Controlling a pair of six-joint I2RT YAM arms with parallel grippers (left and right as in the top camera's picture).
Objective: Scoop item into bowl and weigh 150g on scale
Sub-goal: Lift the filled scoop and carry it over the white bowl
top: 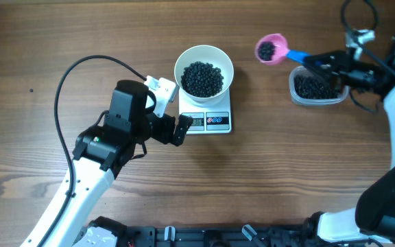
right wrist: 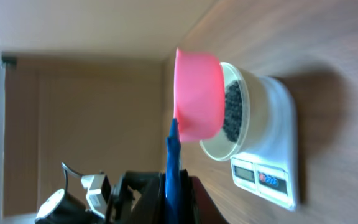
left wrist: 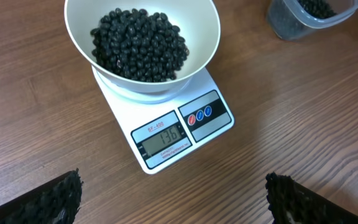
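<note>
The scale point(top: 208, 121) is sitting near the middle of the table point(top: 81, 41), its display edge facing the arms' bases. The bowl point(top: 204, 49) is standing on the scale's platform, behind the display. The beans point(top: 203, 78) are lying heaped in the bowl. To the right, well apart, the container point(top: 317, 103) is resting on the table with more beans in it. The scoop point(top: 280, 48) is hanging above the table between bowl and container, carrying a few beans.

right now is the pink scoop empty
No, the overhead view shows a small pile of black beans lying inside the pink scoop.
</note>
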